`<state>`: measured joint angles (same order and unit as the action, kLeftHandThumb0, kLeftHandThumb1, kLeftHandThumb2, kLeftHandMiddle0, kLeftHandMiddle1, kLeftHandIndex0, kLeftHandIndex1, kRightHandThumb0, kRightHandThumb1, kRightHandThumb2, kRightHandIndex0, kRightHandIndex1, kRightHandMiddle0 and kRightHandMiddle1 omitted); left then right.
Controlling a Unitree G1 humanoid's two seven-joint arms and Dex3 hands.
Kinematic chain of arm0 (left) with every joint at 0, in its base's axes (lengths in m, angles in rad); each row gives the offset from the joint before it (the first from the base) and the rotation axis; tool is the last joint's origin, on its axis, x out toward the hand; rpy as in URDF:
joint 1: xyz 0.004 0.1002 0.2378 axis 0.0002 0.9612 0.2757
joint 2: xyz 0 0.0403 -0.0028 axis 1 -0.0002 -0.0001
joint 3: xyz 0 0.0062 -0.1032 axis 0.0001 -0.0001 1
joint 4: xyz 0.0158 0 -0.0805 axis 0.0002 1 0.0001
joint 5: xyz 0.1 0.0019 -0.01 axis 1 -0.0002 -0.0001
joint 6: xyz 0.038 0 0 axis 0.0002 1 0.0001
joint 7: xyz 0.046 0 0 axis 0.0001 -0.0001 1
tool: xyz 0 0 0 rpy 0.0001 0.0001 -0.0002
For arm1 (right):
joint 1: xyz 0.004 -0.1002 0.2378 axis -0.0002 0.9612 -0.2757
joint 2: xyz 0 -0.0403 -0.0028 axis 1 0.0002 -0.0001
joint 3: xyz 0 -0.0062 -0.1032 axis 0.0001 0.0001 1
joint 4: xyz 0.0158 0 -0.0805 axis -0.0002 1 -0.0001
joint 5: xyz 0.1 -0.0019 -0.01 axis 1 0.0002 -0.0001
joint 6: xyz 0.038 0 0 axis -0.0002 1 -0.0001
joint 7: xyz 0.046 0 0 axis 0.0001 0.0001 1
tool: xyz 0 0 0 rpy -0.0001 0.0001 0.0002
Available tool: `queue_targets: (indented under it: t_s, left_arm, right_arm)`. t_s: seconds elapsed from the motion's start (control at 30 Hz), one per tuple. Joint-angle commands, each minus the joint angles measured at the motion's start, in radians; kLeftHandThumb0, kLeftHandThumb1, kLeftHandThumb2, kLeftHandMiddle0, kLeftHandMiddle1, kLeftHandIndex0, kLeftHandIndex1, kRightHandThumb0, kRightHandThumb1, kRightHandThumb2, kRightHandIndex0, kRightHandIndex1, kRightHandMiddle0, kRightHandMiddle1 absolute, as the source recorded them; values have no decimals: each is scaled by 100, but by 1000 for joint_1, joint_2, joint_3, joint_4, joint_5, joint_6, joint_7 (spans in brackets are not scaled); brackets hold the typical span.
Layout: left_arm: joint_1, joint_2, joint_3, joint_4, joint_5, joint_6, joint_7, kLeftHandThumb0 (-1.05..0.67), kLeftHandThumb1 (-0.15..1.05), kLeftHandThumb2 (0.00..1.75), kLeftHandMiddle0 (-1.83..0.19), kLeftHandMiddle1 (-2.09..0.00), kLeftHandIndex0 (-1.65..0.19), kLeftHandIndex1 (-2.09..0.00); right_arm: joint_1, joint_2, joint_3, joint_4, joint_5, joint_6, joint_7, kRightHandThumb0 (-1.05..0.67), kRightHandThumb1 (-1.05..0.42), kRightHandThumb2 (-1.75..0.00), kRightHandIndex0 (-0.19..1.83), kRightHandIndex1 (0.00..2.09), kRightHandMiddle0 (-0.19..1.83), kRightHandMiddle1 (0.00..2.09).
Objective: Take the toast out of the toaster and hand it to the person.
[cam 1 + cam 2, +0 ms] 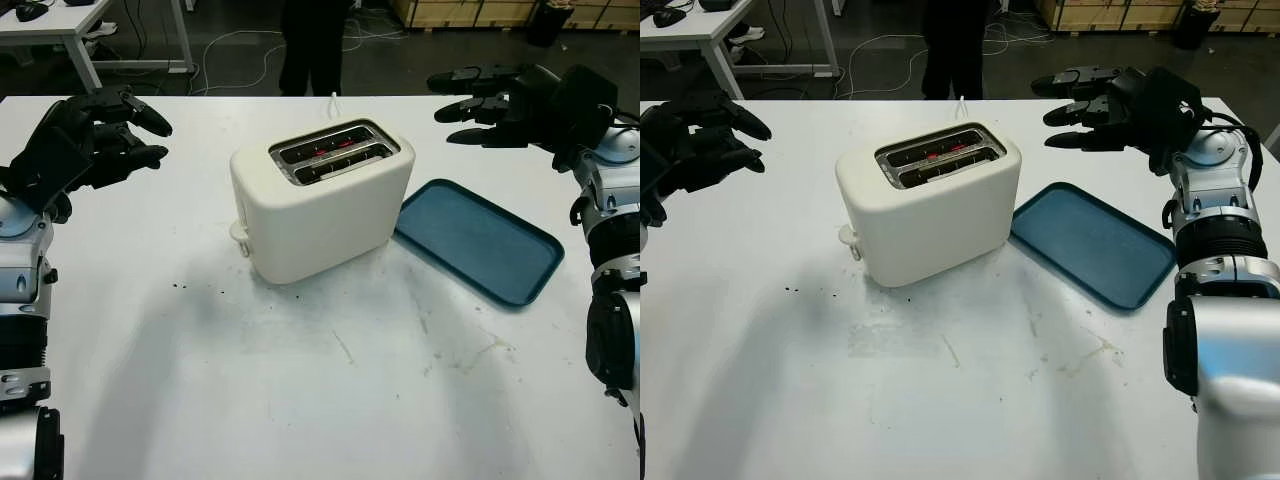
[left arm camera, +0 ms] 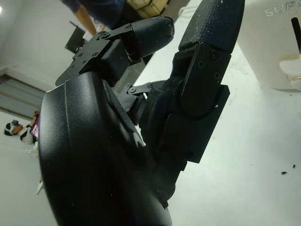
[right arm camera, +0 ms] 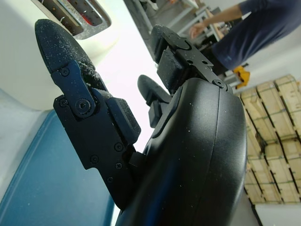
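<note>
A cream two-slot toaster stands in the middle of the white table, its lever knob facing my left side. Its slots are dark with a red glow inside; I cannot tell whether toast sits in them. My left hand hovers mostly closed above the table, left of the toaster. My right hand is open, raised to the toaster's right and behind the tray. A person in dark trousers stands behind the table's far edge.
A blue tray lies just right of the toaster, one corner touching its base. Dark crumbs and scuffs mark the near tabletop. A white cable runs off the far edge. Desks and pallets stand beyond.
</note>
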<state>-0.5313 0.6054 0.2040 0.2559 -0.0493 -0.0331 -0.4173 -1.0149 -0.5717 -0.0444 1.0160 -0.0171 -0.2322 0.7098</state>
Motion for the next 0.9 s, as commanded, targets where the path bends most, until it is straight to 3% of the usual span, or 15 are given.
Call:
queue_targets:
  t_s: [0.0,0.87]
  left_arm:
    - [-18,2,-4,6,3,-4,10,-105,88,0,-65,-132,-58,-118]
    - [-22,6,-4,15,6,-8,13,-105,88,0,-65,-132,-60,-118]
  right_arm:
    - [7,-1,-5,-4,6,0,-4,-86,-69,0,26,72,57,0]
    - [-3,2,-2,8,6,14,-1,-85,-68,0,24,75,58,0]
